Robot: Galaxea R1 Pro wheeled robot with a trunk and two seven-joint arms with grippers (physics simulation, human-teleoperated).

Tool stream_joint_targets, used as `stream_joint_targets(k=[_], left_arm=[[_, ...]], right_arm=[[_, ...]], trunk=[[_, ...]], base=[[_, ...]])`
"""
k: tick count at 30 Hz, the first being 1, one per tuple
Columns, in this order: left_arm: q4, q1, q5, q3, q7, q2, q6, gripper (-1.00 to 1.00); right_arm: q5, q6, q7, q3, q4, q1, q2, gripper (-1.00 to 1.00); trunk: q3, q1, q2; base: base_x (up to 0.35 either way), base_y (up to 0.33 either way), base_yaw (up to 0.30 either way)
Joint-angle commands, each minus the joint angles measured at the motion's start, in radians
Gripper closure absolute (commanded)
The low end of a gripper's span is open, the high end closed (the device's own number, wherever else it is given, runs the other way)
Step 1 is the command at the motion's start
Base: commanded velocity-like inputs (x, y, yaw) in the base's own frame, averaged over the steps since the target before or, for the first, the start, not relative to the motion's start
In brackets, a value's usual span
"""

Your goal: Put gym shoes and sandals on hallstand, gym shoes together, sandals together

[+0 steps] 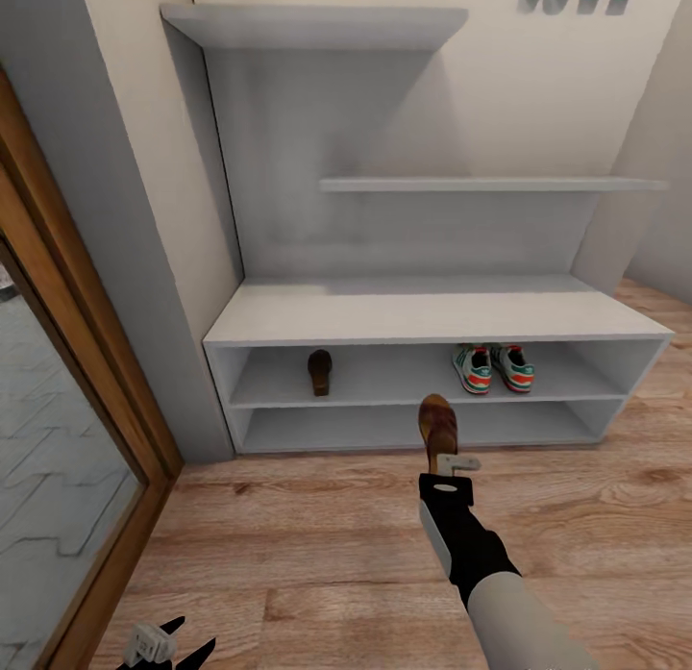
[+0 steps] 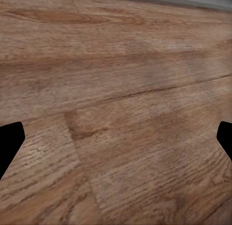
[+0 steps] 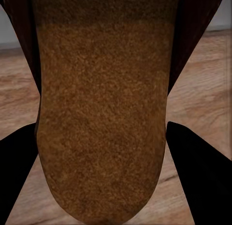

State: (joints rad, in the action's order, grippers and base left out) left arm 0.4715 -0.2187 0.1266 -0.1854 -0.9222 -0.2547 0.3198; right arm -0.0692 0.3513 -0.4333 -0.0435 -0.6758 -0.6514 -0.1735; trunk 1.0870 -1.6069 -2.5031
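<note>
Right gripper (image 1: 444, 459) clamps the dark reddish-brown leather sandal (image 1: 437, 423) before the pale grey hallstand (image 1: 423, 314), apart from its shelved mate (image 1: 320, 371). Risk: clipping the shelf edge. Left gripper (image 1: 165, 646) spread, empty.

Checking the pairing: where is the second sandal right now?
In the head view, the second sandal is held in the right gripper, in front of the hallstand's lower shelves, between the shelved sandal and the gym shoes.

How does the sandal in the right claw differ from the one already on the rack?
The held sandal hangs in the right claw in front of the hallstand, over the floor; the shelved sandal rests on the upper shoe shelf, at its left. The held one looks larger, being nearer. Both are brown.
</note>
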Motion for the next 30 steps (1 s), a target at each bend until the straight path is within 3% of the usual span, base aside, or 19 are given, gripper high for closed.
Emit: stream_joint_targets(k=[1, 16, 24, 30], left_arm=[[-0.002, -0.001, 0.002, -0.002, -0.004, 0.000, 0.003, -1.00], [-0.002, -0.001, 0.002, -0.003, 0.000, 0.000, 0.002, -1.00], [-0.002, -0.001, 0.002, -0.003, 0.001, 0.000, 0.002, -1.00], [-0.002, -0.001, 0.002, -0.003, 0.001, 0.000, 0.002, -1.00]], right_arm=[[-0.008, 0.009, -0.002, -0.003, -0.002, -0.001, -0.001, 1.00], [-0.009, 0.009, -0.020, -0.003, -0.001, -0.002, -0.001, 1.00], [-0.008, 0.005, -0.109, -0.002, 0.004, -0.002, -0.001, 1.00], [-0.008, 0.003, -0.135, 0.000, 0.005, -0.002, -0.001, 1.00]], trunk=[[0.001, 0.000, 0.000], [0.001, 0.000, 0.000], [0.004, 0.000, 0.000], [0.008, 0.000, 0.000]], base=[[0.000, 0.000, 0.000], [0.000, 0.000, 0.007], [0.000, 0.000, 0.195], [0.000, 0.000, 0.243]])
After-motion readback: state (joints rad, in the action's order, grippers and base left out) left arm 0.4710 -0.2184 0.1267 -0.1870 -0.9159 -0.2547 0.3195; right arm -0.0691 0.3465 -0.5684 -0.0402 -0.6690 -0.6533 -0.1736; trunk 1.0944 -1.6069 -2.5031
